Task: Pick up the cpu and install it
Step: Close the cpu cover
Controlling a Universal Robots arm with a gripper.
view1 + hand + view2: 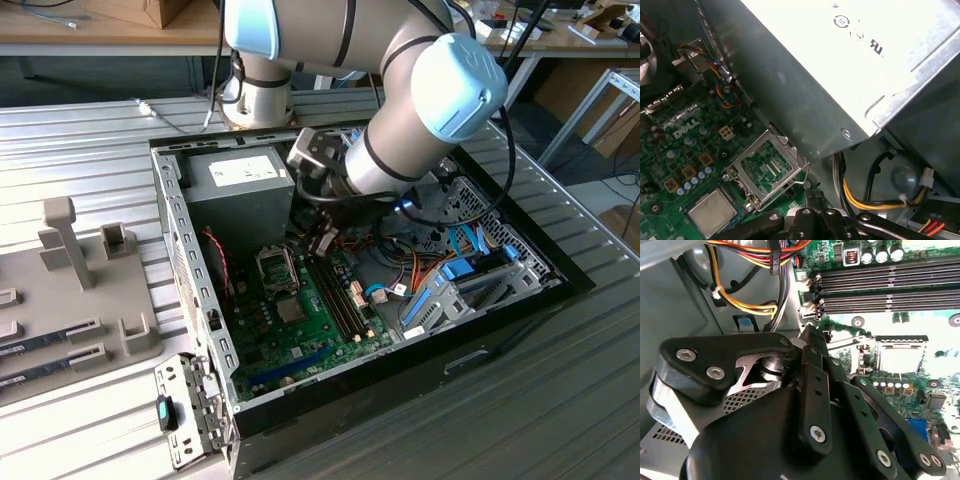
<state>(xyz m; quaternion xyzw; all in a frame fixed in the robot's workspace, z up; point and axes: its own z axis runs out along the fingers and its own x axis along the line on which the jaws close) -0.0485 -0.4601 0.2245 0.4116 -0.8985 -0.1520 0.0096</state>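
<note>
1. Broadly, in the exterior view the arm reaches into the open computer case (170, 200) lying on the ribbed counter (90, 120). The gripper (322, 240) hangs low over the motherboard (300, 320), just beside the socket (278, 268) and not touching it.
2. In the second wrist view the jaws of the gripper (811, 332) look drawn together to a narrow tip, with nothing visible between them. The cpu (900, 357) lies flat inside its socket, apart from the tip, with the memory slots (880, 285) nearby.
3. In the first wrist view the cpu (712, 212) shows its dull metal top seated in the socket. The hinged socket frame (765, 167) stands open beside it, under the power supply (850, 65). The gripper (812, 197) sits near the frame.
4. Judging by its look, the chip is light, stiff and thin, with a smooth top that offers little purchase. The underside contacts and socket pins are probably delicate. The safest hold seems to be on two opposite edges, kept level.
</note>
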